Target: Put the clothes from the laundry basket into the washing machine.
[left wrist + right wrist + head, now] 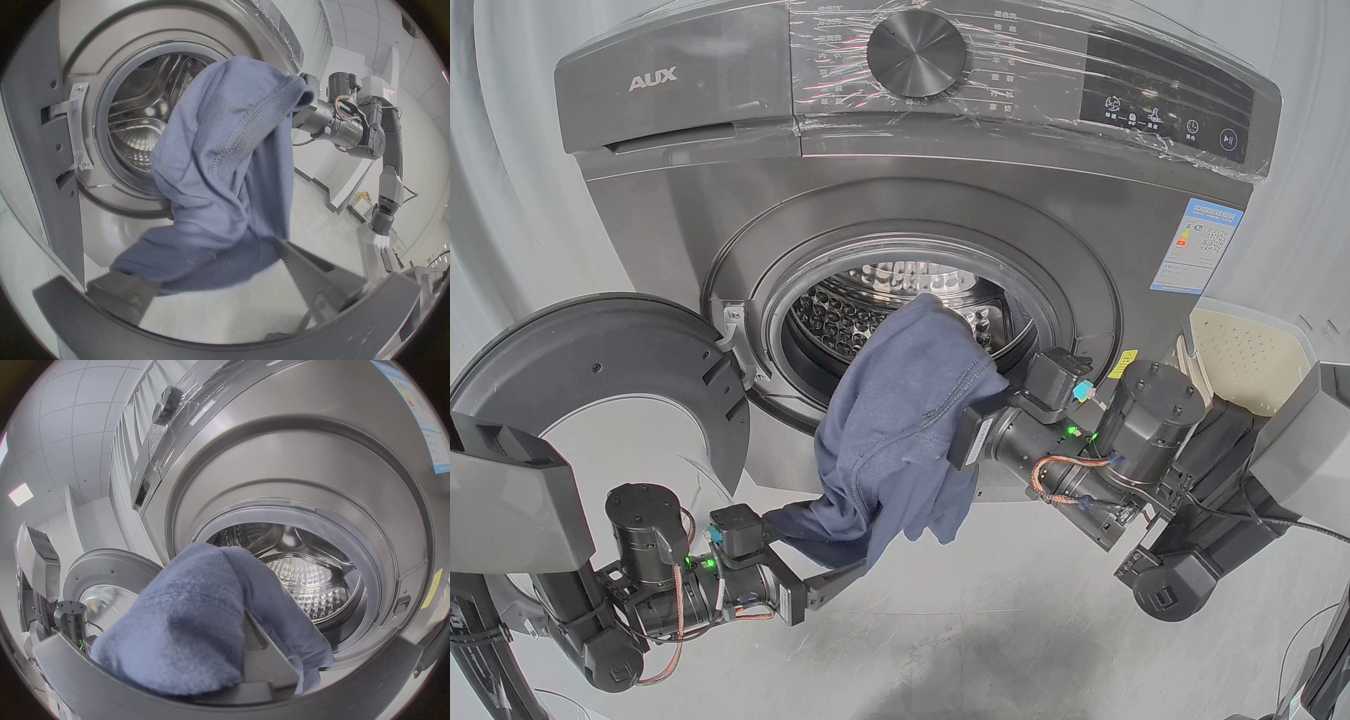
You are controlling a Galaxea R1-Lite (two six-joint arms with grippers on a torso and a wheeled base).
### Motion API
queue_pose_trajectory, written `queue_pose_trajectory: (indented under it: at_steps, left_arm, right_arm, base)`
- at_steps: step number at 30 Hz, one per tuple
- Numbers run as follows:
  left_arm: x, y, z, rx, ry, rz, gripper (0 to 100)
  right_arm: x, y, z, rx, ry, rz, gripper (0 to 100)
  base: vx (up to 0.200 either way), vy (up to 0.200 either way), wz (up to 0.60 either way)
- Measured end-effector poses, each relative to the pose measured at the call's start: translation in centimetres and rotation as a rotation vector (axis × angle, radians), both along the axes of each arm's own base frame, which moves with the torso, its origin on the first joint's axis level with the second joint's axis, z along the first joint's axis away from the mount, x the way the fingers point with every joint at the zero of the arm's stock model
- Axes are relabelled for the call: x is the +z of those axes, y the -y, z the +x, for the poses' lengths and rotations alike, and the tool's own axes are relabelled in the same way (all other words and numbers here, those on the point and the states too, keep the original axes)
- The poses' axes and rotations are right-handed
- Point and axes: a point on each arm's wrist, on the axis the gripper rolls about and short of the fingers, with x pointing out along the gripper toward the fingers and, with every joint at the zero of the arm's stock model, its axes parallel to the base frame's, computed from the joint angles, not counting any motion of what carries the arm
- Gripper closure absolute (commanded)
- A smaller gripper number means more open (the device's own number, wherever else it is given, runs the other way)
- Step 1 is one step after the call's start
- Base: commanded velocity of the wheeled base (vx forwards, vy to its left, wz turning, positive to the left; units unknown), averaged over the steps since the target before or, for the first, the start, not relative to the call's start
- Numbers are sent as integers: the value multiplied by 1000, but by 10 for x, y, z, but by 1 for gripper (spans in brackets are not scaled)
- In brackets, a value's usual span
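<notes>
Washing machine behind; blue garment in tight right jaws; left jaws wide apart

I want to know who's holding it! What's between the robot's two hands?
The blue garment. In the head view it hangs from the right gripper, up at the washing machine's opening, down to the left gripper.

Bright, even overhead light is flooding the room; a ceiling panel is glowing in the right wrist view. Glare is streaking across the plastic film on top of the washing machine and glinting off the steel drum. Both wrist views are bending straight lines into curves, with black corners closing in at the edges.
</notes>
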Motion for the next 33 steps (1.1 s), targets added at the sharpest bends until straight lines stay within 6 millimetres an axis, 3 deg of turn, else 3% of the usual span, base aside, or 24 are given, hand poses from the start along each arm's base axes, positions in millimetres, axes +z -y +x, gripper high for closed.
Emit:
queue_pose_trajectory:
  at_steps: [11, 15, 19, 26, 33]
  left_arm:
    - [-22, -7, -23, -61, -100, 94, 0]
    - [-22, -7, -26, -81, -94, 100, 0]
    - [-8, -2, -19, -82, -25, 62, 0]
    - [34, 19, -6, -101, 155, -66, 0]
    - [42, 38, 14, -109, 213, -109, 0]
  right_arm:
    - [2, 4, 4, -15, 7, 5, 100]
    - [-1, 4, 5, -16, 0, 3, 100]
    - [-4, 3, 5, -15, -7, -1, 100]
    - [-7, 0, 4, -7, -14, -9, 100]
    - [-8, -3, 1, 0, -19, -14, 100]
  base:
    - [0, 0, 0]
    - [0, 0, 0]
    - [0, 0, 0]
    - [0, 0, 0]
    - [0, 0, 0]
